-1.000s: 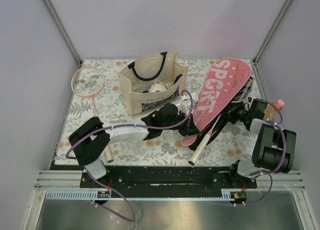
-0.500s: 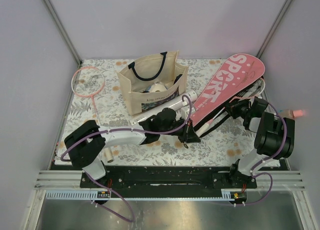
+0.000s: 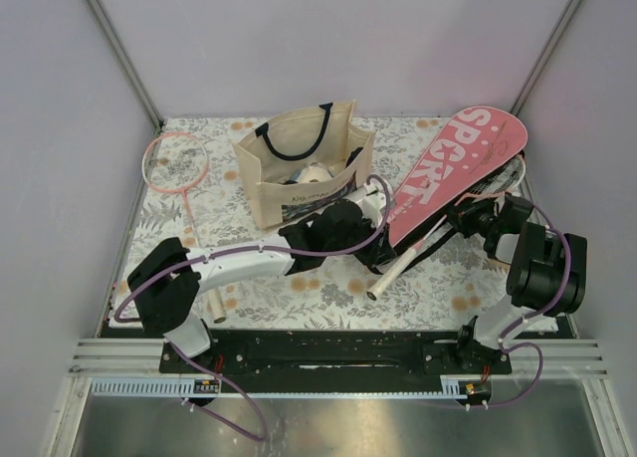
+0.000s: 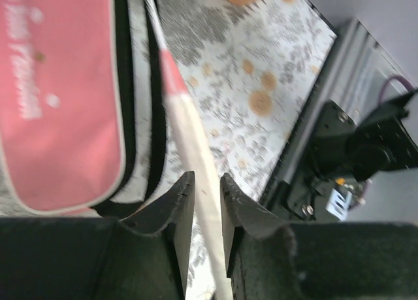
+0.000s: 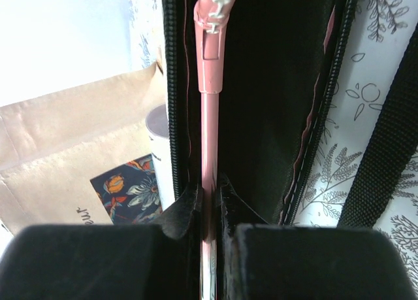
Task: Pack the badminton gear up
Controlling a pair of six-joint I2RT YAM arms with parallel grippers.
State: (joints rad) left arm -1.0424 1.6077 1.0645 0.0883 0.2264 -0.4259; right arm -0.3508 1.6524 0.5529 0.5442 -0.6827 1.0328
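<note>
The pink SPORT cover lies slanted at the right, its black inside open. My right gripper is shut on a racket's thin shaft. One racket lies in the cover, and its white handle sticks out toward the front. My left gripper hangs over that handle with its jaws a narrow gap apart, not holding it. The cover also shows in the left wrist view. The second pink racket lies at the far left. The white tube leans by the tote. I cannot make out the shuttlecock.
The beige tote bag stands at the back centre and also shows in the right wrist view. The cover's black strap trails over the floral cloth. The metal rail with the arm bases runs along the near edge.
The cover's head swung right, away from the tote. My left gripper reached the handle end, then drew back, and the handle shows again. The pink-capped bottle left view at the right.
</note>
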